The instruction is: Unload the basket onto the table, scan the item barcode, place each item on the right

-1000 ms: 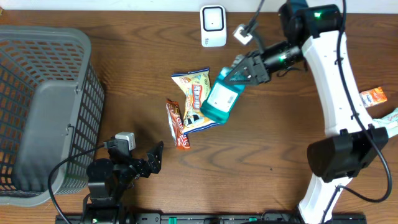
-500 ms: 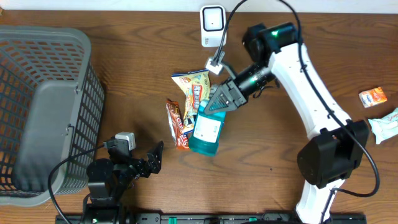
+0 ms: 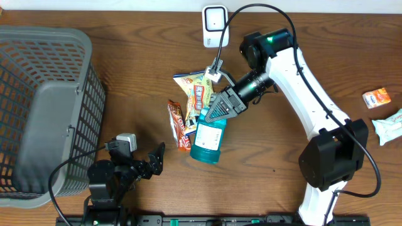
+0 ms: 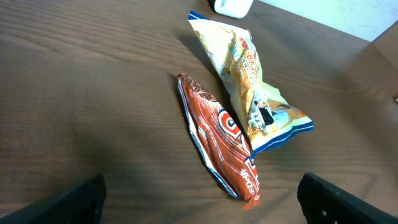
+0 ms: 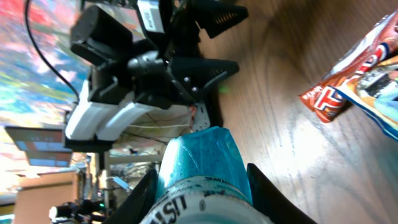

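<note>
The item is a teal mouthwash bottle (image 3: 207, 138) with a white label. My right gripper (image 3: 218, 109) is shut on its upper part and holds it over the table beside the snack packs. In the right wrist view the bottle (image 5: 199, 158) fills the space between both fingers (image 5: 147, 190). No barcode shows in any view. The white scanner (image 3: 215, 26) stands at the table's far edge. My left gripper (image 3: 157, 159) rests at the front left, open and empty. In its own wrist view (image 4: 202, 199) the wide-apart jaws frame the snack packs on the wood.
A yellow snack bag (image 3: 196, 94) and an orange snack pack (image 3: 178, 124) lie mid-table, left of the bottle. A grey basket (image 3: 38, 107) fills the left side. A small orange carton (image 3: 377, 98) and a white packet (image 3: 389, 124) lie at the right edge.
My right arm has swung left and toward the front with the bottle, away from the scanner, to a spot beside the snack packs. The left arm has not moved.
</note>
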`<state>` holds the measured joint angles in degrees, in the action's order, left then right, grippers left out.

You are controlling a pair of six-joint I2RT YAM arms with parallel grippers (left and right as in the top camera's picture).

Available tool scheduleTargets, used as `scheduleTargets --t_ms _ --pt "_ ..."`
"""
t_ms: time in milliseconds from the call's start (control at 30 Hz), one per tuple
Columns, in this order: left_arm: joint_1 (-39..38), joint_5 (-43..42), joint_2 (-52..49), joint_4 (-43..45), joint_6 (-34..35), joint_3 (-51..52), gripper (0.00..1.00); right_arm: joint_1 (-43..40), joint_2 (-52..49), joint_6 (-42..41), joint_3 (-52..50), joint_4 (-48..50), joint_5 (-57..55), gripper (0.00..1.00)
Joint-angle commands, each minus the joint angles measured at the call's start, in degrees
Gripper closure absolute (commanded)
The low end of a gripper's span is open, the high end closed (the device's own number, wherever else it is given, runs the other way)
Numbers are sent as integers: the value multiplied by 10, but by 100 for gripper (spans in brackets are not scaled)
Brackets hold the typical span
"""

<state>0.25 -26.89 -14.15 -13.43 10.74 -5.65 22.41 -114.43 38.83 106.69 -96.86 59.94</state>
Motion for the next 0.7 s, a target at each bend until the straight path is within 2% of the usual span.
scheduleTargets --t_ms 0,133,267,467,533,667 --pt "-2 -6 0 -13 5 9 2 0 10 26 1 7 14 95" --pt "-2 -6 0 -13 5 9 1 -1 10 23 1 49 4 95" --pt "-2 -6 0 -13 5 9 2 -1 10 -50 1 112 -44 95" --pt "-2 -6 0 -13 5 9 1 1 10 -235 1 232 -245 95" --pt "-2 -6 0 -13 5 9 2 3 10 -266 3 254 -300 96" --pt "-2 -6 0 -13 5 9 2 3 10 -276 14 260 -351 96"
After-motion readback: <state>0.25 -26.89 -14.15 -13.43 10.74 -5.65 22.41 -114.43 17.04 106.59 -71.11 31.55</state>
